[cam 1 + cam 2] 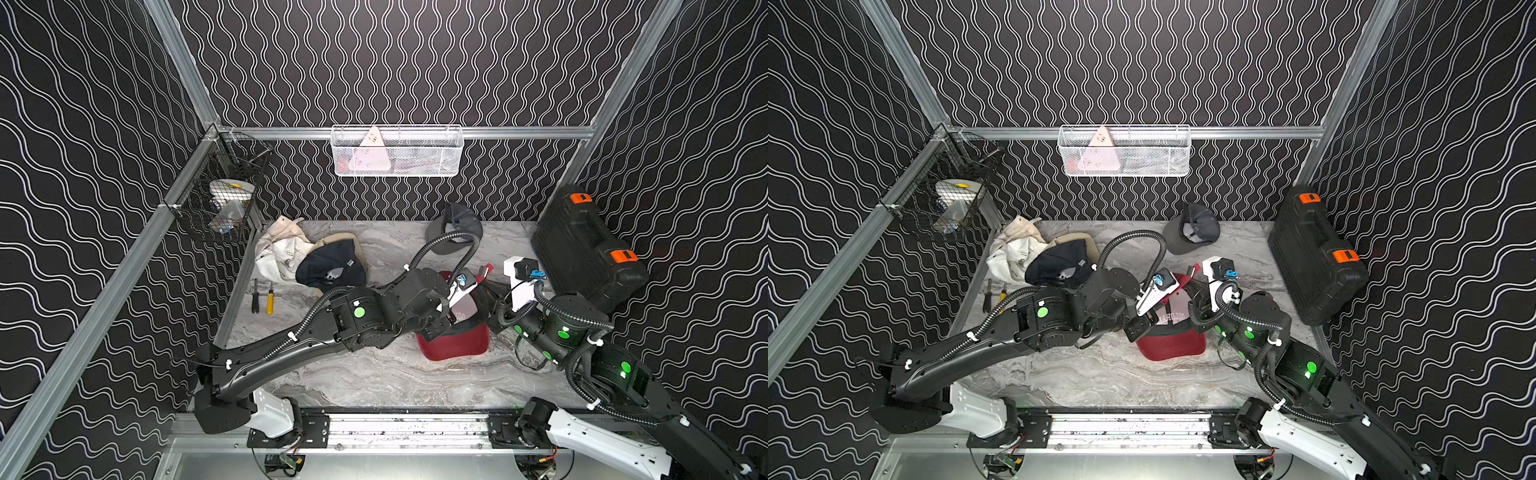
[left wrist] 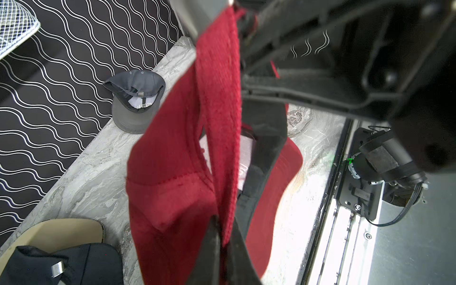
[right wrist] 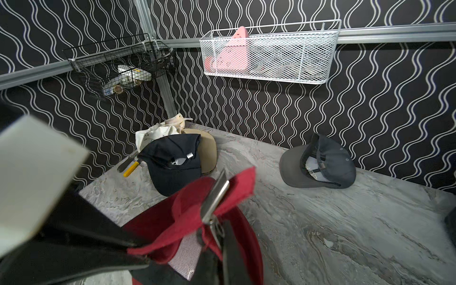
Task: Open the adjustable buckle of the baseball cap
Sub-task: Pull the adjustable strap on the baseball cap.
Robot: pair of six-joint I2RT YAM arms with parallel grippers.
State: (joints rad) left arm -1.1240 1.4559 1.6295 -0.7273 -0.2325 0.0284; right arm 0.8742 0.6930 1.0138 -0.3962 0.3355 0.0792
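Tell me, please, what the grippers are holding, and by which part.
Both hold the red cap by its strap: left gripper along it, right gripper at the buckle.

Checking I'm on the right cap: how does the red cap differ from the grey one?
The red cap is held by its strap, mid-table; the grey cap lies free by the back wall. Red's strap is pulled taut; nothing pulls grey's. Both straps have metal buckles.
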